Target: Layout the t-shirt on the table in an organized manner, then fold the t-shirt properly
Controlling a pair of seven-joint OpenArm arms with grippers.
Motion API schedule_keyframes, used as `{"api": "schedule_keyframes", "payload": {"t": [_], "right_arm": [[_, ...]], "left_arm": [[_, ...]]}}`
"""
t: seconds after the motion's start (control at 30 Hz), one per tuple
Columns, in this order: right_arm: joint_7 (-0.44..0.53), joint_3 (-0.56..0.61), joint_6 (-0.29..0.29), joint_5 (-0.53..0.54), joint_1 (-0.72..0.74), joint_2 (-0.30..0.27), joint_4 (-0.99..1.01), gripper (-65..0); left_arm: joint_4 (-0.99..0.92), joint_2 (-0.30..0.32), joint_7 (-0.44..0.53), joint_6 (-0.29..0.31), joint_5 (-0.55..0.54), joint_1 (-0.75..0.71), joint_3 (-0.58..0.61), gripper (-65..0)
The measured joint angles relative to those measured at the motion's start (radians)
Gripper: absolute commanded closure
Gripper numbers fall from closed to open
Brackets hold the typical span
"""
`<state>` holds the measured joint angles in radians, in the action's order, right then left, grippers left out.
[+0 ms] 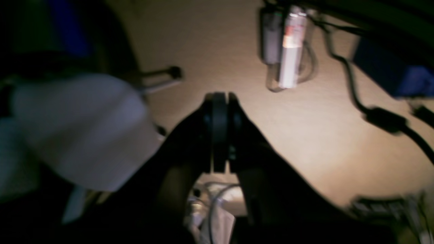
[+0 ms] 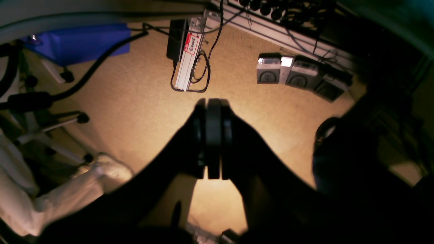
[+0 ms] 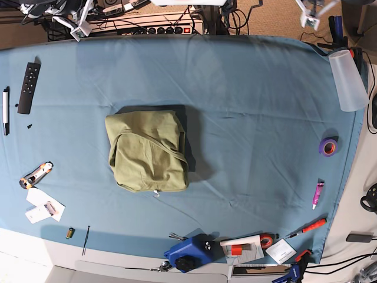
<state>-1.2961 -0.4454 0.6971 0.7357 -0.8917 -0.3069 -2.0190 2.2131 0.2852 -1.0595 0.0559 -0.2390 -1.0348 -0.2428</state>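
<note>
Left of the t-shirt [image 3: 147, 151], a black remote [image 3: 28, 87] is lying near the table [image 3: 247, 88] edge. The t-shirt is sitting folded into a compact bundle left of the table's middle. Far right, a translucent cup [image 3: 347, 79] is lying tipped, contents unclear. Both claws, right gripper [image 2: 213, 103] and left gripper [image 1: 219, 97], are pressing together on nothing, over the floor.

Base view evenly lit, sharp; t-shirt [image 3: 147, 150] casting soft shadow rightward onto table [image 3: 253, 106]. Both wrist views dim, warm-toned, corners falling into black. Left wrist view smearing with motion blur; right wrist view sharper, glare showing on grey boxes [image 2: 271, 67].
</note>
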Motion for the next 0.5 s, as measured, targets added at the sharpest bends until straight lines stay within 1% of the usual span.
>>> {"api": "schedule_keyframes", "payload": {"t": [0.07,0.13,0.2,0.33,0.4,0.5], "right_arm": [[0.016,0.000,0.001,-0.028,0.003,0.023,0.055,0.0],[0.015,0.003,0.000,-0.026,0.005,0.033,0.129,0.0],[0.019,0.006,0.000,-0.037,0.013,0.032,0.207,0.0],[0.030,0.007,-0.002,-0.032,0.042,0.030,0.346,0.0],[0.037,0.008,0.000,-0.056,0.060,0.031,0.414,0.0],[0.066,0.009,-0.002,-0.101,0.107,0.024,0.515,0.0]], "left_arm": [[-0.070,-0.013,0.012,0.024,-0.032,0.003,0.013,0.0],[-0.142,-0.016,0.016,0.024,-0.032,0.010,0.035,0.0],[-0.212,-0.016,0.020,0.024,-0.032,0.019,0.056,0.0],[-0.335,-0.016,0.067,0.024,-0.031,0.025,0.096,0.0],[-0.392,-0.016,0.092,0.024,-0.026,0.027,0.110,0.0],[-0.493,-0.020,0.131,0.055,-0.029,0.063,0.119,0.0]]}}
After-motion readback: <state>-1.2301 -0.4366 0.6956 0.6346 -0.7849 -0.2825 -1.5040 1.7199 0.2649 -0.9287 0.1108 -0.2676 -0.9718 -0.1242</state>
